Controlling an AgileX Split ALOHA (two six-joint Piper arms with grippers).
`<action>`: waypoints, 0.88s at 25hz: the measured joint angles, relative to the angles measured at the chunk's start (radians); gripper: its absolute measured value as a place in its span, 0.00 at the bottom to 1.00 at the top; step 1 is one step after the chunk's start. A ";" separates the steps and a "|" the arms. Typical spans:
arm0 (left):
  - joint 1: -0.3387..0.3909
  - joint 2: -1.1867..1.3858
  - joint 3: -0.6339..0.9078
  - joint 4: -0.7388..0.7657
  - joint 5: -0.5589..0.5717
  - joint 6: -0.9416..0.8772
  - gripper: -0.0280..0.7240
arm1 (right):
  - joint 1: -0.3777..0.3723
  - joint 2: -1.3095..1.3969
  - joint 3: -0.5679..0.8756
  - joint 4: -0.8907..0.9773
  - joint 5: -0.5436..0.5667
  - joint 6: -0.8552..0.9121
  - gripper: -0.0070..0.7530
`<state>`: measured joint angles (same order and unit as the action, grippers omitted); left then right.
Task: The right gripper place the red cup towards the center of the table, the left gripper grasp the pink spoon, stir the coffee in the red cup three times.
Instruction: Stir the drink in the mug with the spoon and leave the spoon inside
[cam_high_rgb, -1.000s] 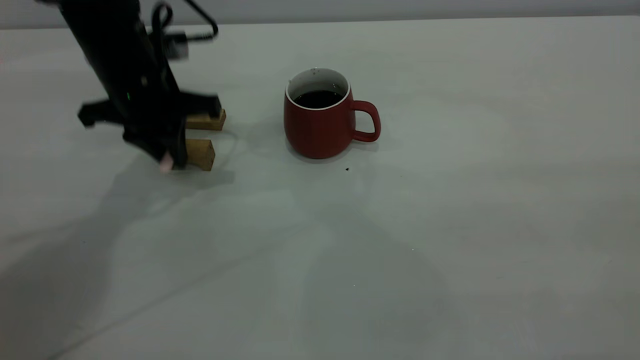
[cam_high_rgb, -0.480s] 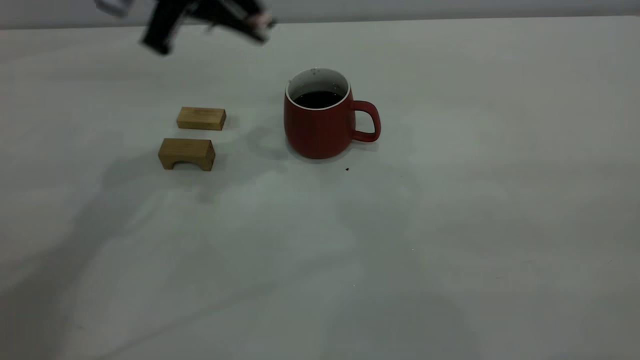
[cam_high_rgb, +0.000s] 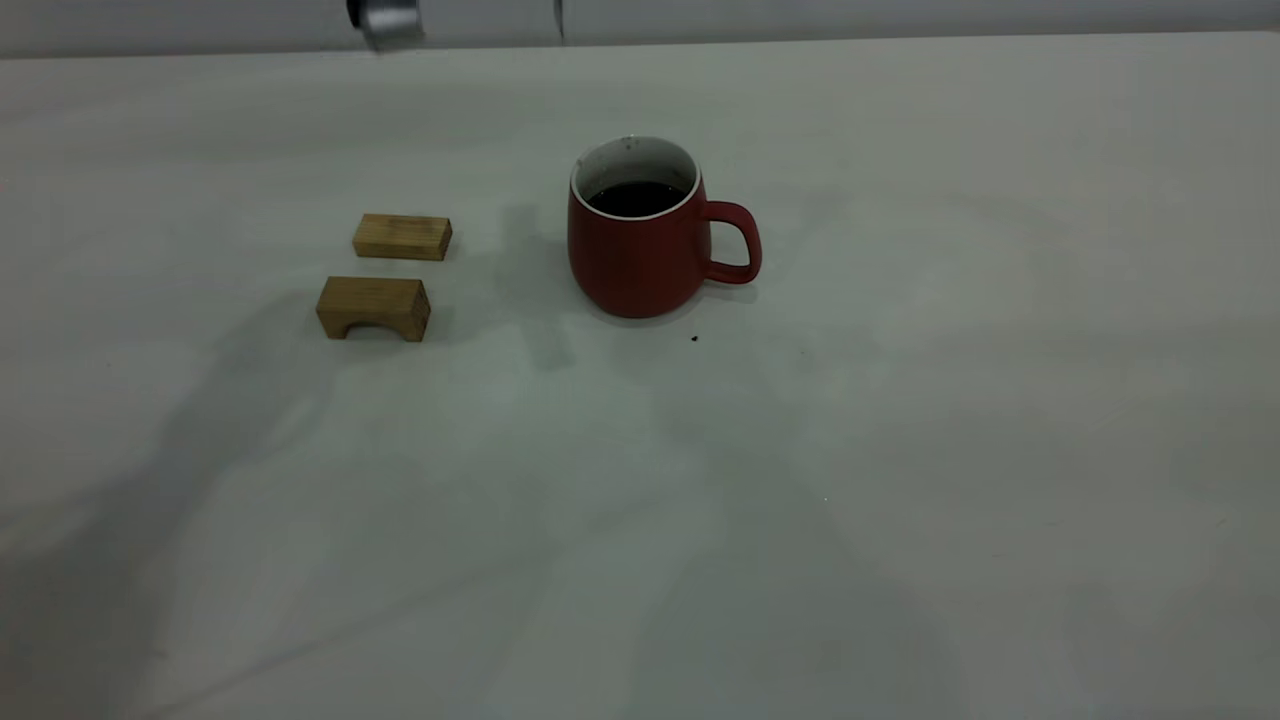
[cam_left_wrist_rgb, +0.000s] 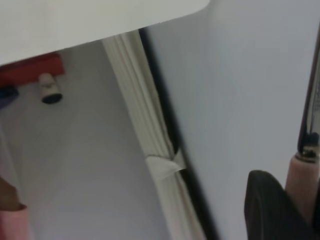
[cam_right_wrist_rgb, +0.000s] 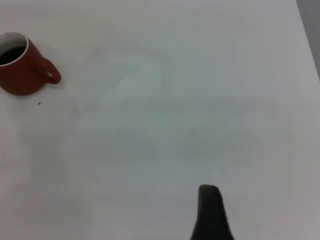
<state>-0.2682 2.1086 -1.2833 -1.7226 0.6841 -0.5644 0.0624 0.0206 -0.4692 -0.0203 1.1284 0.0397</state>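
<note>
Spoon lifted, cup set on bench, stir pending

Red cup (cam_high_rgb: 640, 245) upright mid-bench (cam_high_rgb: 900, 450), handle away from the two wooden blocks (cam_high_rgb: 385, 275) beside it; coffee (cam_high_rgb: 635, 197) about halfway up inside. Left claw (cam_left_wrist_rgb: 300, 200) high above the cup, pinching the pink spoon (cam_left_wrist_rgb: 302, 180) by its handle. Right claw (cam_right_wrist_rgb: 212, 215) well apart from the cup; cannot tell its spread. Judgement: spoon light, stiff, slippery; ceramic cup heavy, stable, chip-prone at the rim.

Left gripper (cam_left_wrist_rgb: 280, 210): one rounded matte black finger (cam_left_wrist_rgb: 267, 207), at 5 o'clock in its wrist view. A silver-grey ridged part (cam_high_rgb: 388, 22), probably of the left arm, at 11 o'clock in the exterior view. Right gripper: one tapering black finger (cam_right_wrist_rgb: 212, 215), at 6 o'clock.
</note>
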 joint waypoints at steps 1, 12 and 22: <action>-0.004 0.009 0.000 -0.003 -0.003 -0.043 0.21 | 0.000 0.000 0.000 0.000 0.000 0.000 0.79; -0.039 0.079 0.000 -0.008 -0.052 -0.292 0.21 | 0.000 0.000 0.000 0.000 0.000 0.000 0.79; -0.040 0.261 -0.140 -0.011 -0.073 -0.281 0.21 | 0.000 0.000 0.000 0.000 0.000 0.000 0.79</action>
<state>-0.3084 2.3698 -1.4236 -1.7339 0.6110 -0.8450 0.0624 0.0206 -0.4692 -0.0203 1.1284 0.0397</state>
